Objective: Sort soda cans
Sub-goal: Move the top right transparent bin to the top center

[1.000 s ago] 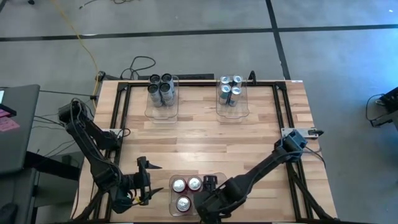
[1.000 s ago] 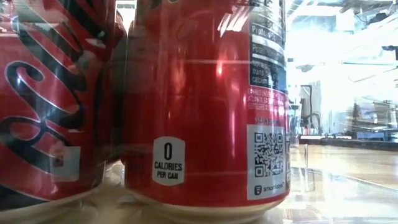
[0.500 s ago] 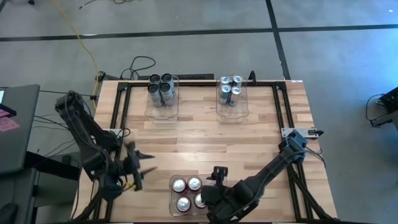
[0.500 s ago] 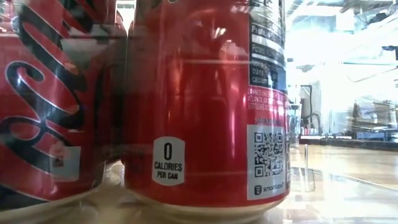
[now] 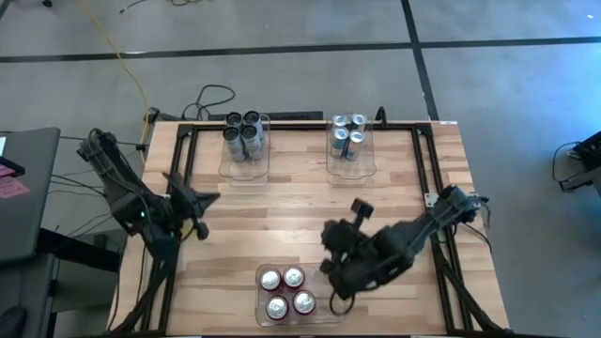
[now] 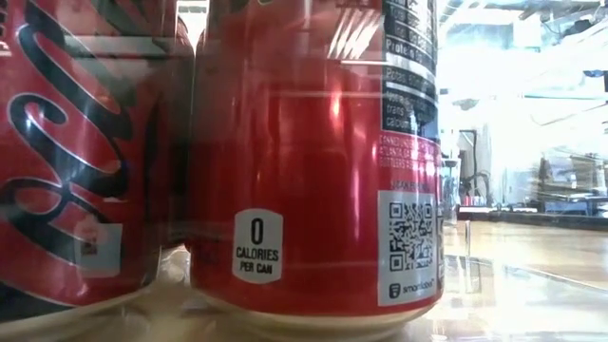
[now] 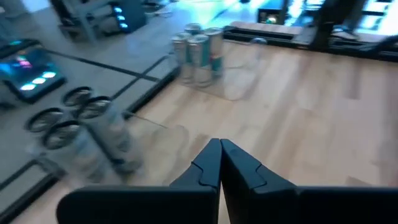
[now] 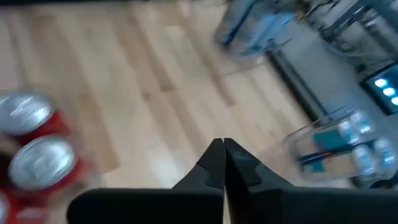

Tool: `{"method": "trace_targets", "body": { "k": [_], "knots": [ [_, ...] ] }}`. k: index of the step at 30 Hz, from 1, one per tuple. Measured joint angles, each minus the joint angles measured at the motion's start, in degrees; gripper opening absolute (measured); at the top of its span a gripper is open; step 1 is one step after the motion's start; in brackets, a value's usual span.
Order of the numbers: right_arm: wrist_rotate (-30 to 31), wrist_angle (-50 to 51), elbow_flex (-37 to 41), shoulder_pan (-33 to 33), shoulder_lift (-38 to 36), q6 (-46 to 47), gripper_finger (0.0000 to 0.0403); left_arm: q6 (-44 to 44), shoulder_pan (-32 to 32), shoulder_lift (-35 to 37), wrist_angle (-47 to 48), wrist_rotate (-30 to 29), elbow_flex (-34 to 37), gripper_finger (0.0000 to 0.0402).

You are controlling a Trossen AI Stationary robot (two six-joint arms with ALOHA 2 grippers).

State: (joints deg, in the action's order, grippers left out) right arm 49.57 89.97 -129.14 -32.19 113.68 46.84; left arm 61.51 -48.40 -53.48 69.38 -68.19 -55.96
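Lifting away from the red cans [image 5: 286,291], both grippers' fingers [image 7: 219,163] [image 8: 222,160] have clenched shut, empty.

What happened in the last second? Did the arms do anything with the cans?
Both arms pulled away from the near table edge. The left gripper swung out to the table's left side; the right gripper lifted off the bin of red cans, uncovering a fourth can. Both shut their fingers on nothing. The dark grey cans and silver-blue cans stayed in their bins.

red can [image 6: 313,161], "0 calories per can"
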Motion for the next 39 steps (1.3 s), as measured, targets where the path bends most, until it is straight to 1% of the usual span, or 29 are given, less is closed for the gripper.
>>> {"method": "trace_targets", "body": {
  "k": [2, 5, 7, 10, 14, 17, 22, 24, 27, 30, 31, 36, 39],
  "knots": [
    [0.82, 0.05, 0.00, 1.91, -1.42, -0.60, 0.0013, 0.30, 0.91, 0.70, 1.85, -0.96, 0.00, 0.0001],
    [0.91, 0.02, 0.00, 5.05, -3.69, -3.08, 0.0007, -1.76, 1.49, 1.70, 2.27, -2.48, 0.00, 0.0001],
    [0.83, 0.02, 0.00, 7.90, -4.85, -5.20, 0.0004, -3.21, 2.17, 2.75, 2.46, -2.43, 0.00, 0.0001],
    [-1.53, 0.02, 0.00, 13.87, -6.14, -8.39, 0.0003, -4.22, 3.17, 4.72, 3.52, -0.99, 0.00, 0.0001],
    [-7.62, 0.04, 0.00, 23.37, -7.57, -13.38, 0.0001, -4.28, 4.88, 8.85, 3.75, -1.30, 0.00, 0.0000],
    [-11.27, 0.02, 0.00, 29.85, -8.42, -17.31, 0.0001, -6.58, 7.43, 11.91, 3.70, -1.69, 0.00, 0.0000],
    [-15.46, 0.04, 0.02, 37.96, -10.63, -23.36, 0.0001, -10.14, 12.38, 15.88, 3.68, -0.76, 0.00, 0.0000],
    [-18.03, 0.03, 0.02, 40.95, -11.89, -25.63, 0.0001, -11.13, 14.32, 16.74, 3.68, -0.72, 0.00, 0.0000],
    [-22.27, 0.01, 0.02, 46.11, -13.76, -30.64, 0.0000, -11.56, 17.32, 17.40, 3.69, -0.62, 0.00, 0.0000],
    [-23.30, -0.25, 0.02, 52.11, -14.61, -34.36, 0.0000, -11.49, 20.76, 17.60, 4.09, 0.41, 0.00, 0.0000],
    [-24.50, -0.55, 0.02, 54.53, -14.65, -35.84, 0.0000, -11.35, 21.92, 17.56, 4.59, 0.67, 0.00, 0.0000],
    [-34.06, -4.48, 0.02, 66.32, -13.28, -42.85, 0.0000, -11.78, 26.95, 17.19, 4.89, 4.90, 0.00, 0.0000],
    [-39.46, -7.36, 0.02, 71.55, -11.82, -46.53, 0.0000, -13.15, 28.87, 16.49, 4.43, 7.14, 0.13, 0.0000]
  ]
}}
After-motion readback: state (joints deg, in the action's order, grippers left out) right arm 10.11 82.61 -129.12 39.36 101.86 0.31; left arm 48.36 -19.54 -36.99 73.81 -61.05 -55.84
